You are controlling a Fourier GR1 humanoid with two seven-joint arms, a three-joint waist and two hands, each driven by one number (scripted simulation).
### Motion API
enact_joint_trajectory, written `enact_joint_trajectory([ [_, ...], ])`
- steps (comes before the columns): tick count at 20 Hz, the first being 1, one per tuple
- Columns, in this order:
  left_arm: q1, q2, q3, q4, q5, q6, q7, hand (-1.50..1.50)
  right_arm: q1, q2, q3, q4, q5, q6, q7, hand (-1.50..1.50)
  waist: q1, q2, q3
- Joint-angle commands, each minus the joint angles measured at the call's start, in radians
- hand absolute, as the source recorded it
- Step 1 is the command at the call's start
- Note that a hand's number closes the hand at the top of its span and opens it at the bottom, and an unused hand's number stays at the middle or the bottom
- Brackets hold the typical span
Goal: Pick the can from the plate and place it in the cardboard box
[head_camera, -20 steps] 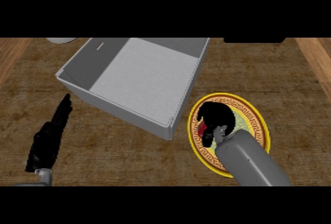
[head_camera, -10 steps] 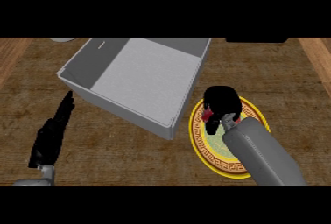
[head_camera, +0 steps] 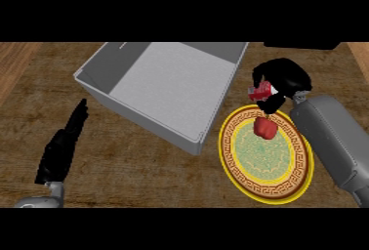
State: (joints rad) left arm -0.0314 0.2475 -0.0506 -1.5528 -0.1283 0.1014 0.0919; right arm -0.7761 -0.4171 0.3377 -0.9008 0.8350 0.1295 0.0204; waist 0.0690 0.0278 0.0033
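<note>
Since the earlier frames, right hand (head_camera: 282,80) has risen off the plate (head_camera: 238,166) and shifted up and to the right, away from the box, carrying the can (head_camera: 261,91) with it; the plate's patterned centre is now uncovered.

Head view, only view available:
- Right hand: black fingers curled round the red can; only a sliver of red and white shows between them. Can held clear of the plate, above its far rim and just beside the right wall of the cardboard box (head_camera: 169,85).
- A second red patch (head_camera: 265,127) shows lower down over the plate's upper part. It is not the can's lower end but a separate item.
- Box: grey, open-topped, set at an angle, near corner close to the plate's left rim.
- Left hand (head_camera: 63,146): fingers straight, holding nothing, resting at lower left on the wooden counter (head_camera: 130,161), well apart from the box.

Judgement on handling: a small can should be stiff, light and smooth-sided, so it could slide within the fingers if tilted. Wrapping the side wall around mid-height looks the sensible hold. Remaining step: carry left over the box wall, then release inside.
</note>
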Motion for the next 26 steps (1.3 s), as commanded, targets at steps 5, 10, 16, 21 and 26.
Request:
enact_joint_trajectory([
  [5,-0.003,-0.013,0.005,0.046,-0.020,0.011,-0.025,0.00,-0.172,-0.004,-0.142,0.296,-0.061,-0.150,-0.333,1.50,-0.024,-0.010,-0.002],
  [10,0.021,-0.033,-0.010,0.024,-0.019,0.016,-0.023,0.00,-0.265,0.072,-0.275,0.267,-0.253,-0.052,-0.450,1.50,-0.020,-0.015,-0.002],
  [16,-0.001,-0.019,0.023,0.026,-0.013,0.012,0.018,0.00,-0.365,0.140,-0.315,0.312,-0.311,0.022,-0.533,1.50,-0.044,-0.022,-0.003],
  [21,0.042,-0.003,0.039,0.064,-0.005,-0.022,-0.070,0.00,-0.493,0.206,-0.338,0.423,-0.300,-0.005,-0.507,1.50,-0.035,-0.019,-0.004],
  [26,0.057,-0.004,0.047,0.001,-0.008,-0.014,-0.026,0.00,-0.606,0.241,-0.347,0.462,-0.288,0.019,-0.396,1.50,-0.036,-0.022,-0.004],
])
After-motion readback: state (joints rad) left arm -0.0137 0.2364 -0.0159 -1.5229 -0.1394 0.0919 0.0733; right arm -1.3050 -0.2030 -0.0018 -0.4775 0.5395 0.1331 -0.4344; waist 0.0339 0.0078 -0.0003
